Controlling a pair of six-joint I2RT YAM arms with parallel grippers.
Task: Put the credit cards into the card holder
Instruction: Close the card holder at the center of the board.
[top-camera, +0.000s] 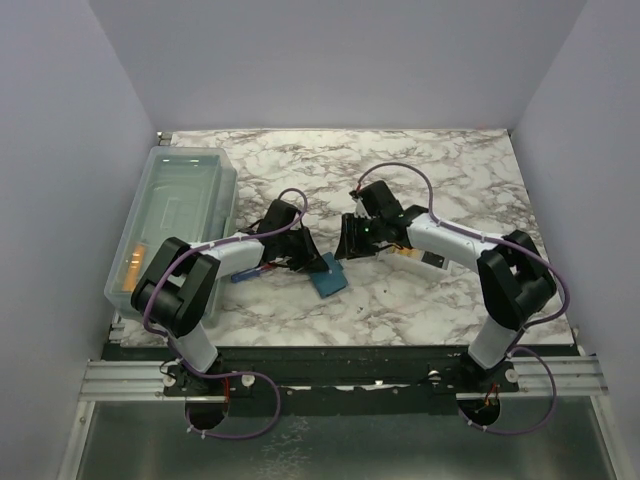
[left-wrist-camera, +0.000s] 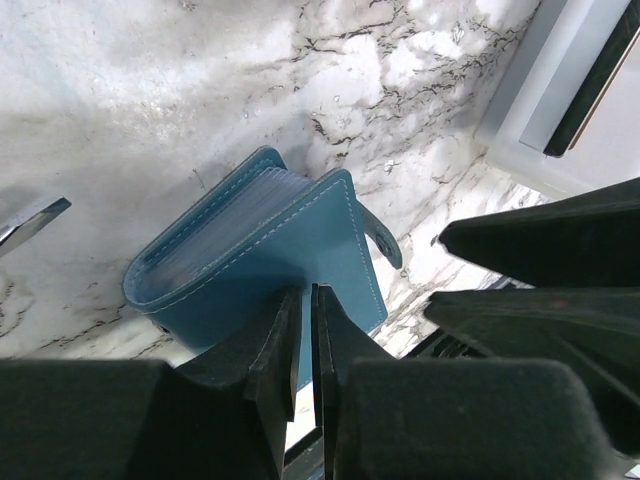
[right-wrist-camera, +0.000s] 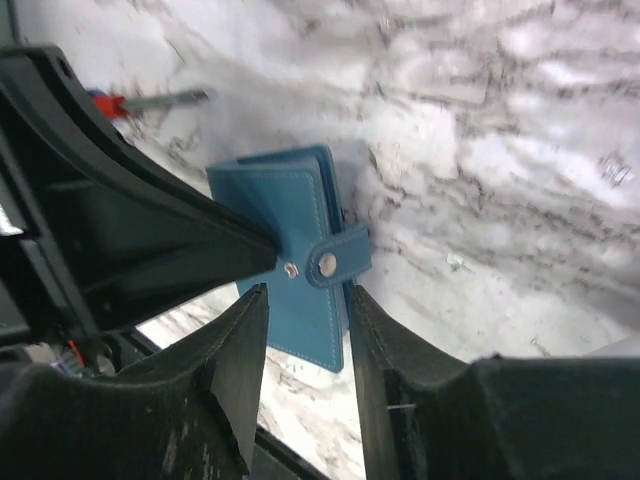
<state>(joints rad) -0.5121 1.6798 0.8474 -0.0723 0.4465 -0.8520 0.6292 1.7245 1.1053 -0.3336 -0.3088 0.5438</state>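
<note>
- Left tool (left-wrist-camera: 306, 295), narrow, rests its closed tips on the card holder's cover.
- Right tool (right-wrist-camera: 307, 300) gapes astride it; we cannot tell contact.
- Its pockets are in view.

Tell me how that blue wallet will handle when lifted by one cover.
The wallet is probably light, its stitched covers fairly stiff. It may swing open at the fold, since the snap tab hangs unfastened.

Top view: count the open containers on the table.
2. The clear bin lies along the left edge; the white tray sits partly under the right arm. The arms may hide more.
</note>
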